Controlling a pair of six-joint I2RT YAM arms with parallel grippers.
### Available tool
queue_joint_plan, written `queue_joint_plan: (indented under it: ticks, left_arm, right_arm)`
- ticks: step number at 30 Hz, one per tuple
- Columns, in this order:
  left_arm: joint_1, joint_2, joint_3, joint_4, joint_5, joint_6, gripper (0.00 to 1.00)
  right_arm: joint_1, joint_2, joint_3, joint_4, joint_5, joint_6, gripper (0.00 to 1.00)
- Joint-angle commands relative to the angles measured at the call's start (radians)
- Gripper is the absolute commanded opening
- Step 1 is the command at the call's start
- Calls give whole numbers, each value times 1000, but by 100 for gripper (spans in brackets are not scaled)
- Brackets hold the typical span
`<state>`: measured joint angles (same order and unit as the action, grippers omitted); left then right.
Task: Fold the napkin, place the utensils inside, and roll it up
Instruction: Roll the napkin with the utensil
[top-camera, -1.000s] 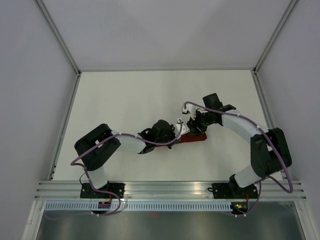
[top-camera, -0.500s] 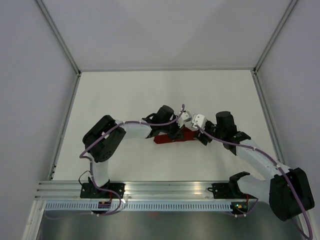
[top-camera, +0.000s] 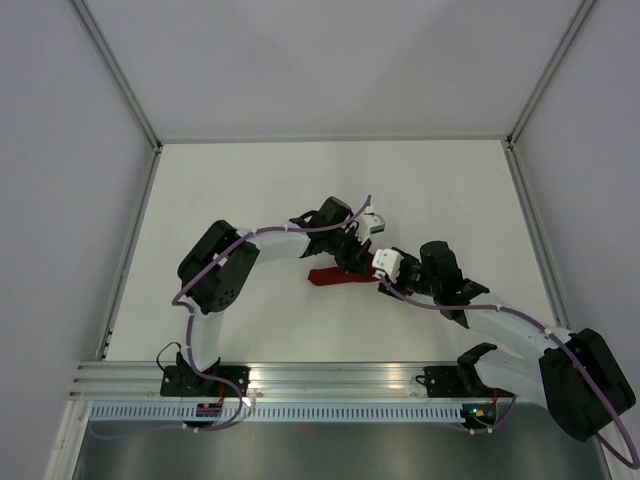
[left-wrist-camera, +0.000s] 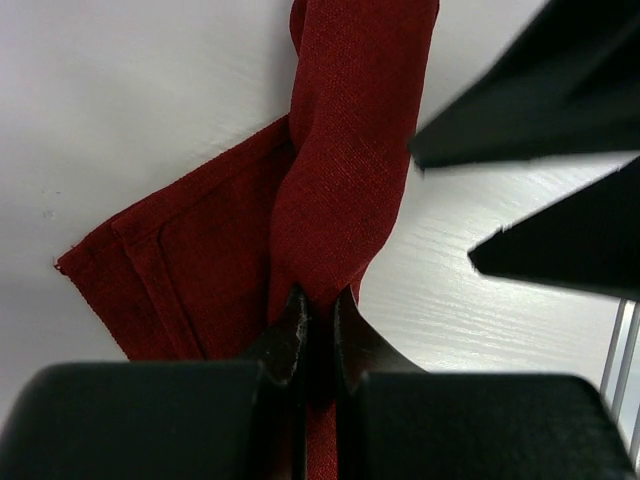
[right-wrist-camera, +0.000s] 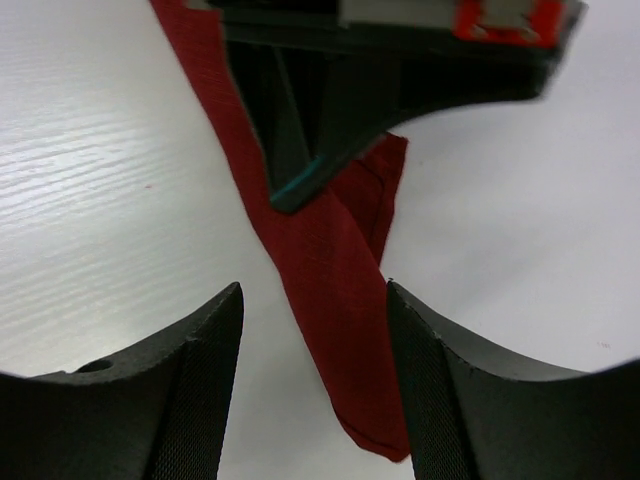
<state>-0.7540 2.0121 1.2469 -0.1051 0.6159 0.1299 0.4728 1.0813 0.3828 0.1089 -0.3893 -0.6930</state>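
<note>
— Where do I stand?
— Your left gripper is pinched shut on the napkin, which runs bunched away from its tips. Your right gripper is spread wide, with the strip's free end just ahead of its gap.
— Which step?
— Folding, I'd judge. Next, close your right on that end and pull the cloth flat.

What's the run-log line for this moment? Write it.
left gripper: shut on napkin | right gripper: open, near napkin | napkin: bunched, partly on table
</note>
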Motion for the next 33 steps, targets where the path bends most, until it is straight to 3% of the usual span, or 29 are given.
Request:
queue_joint_plan:
  ticks: [1, 15, 22, 23, 24, 27, 33]
  left_arm:
    - [-7, 108, -11, -258, -18, 45, 4]
    - [7, 174, 85, -398, 21, 91, 9]
    - [13, 172, 112, -416, 67, 105, 16]
    - [15, 172, 115, -419, 64, 108, 16]
    - [15, 174, 117, -423, 61, 111, 16]
    - [16, 181, 126, -438, 54, 119, 16]
    - [24, 188, 129, -459, 64, 128, 16]
  right_arm:
    - [61, 38, -9, 72, 33, -37, 65]
    - [119, 219, -16, 175, 144, -114, 64]
    - [119, 273, -12, 160, 167, -140, 48]
    - [121, 261, -16, 175, 173, -138, 48]
    - [119, 231, -21, 178, 176, -140, 57]
    - [118, 192, -9, 131, 158, -151, 68]
    - [119, 190, 36, 61, 118, -161, 69]
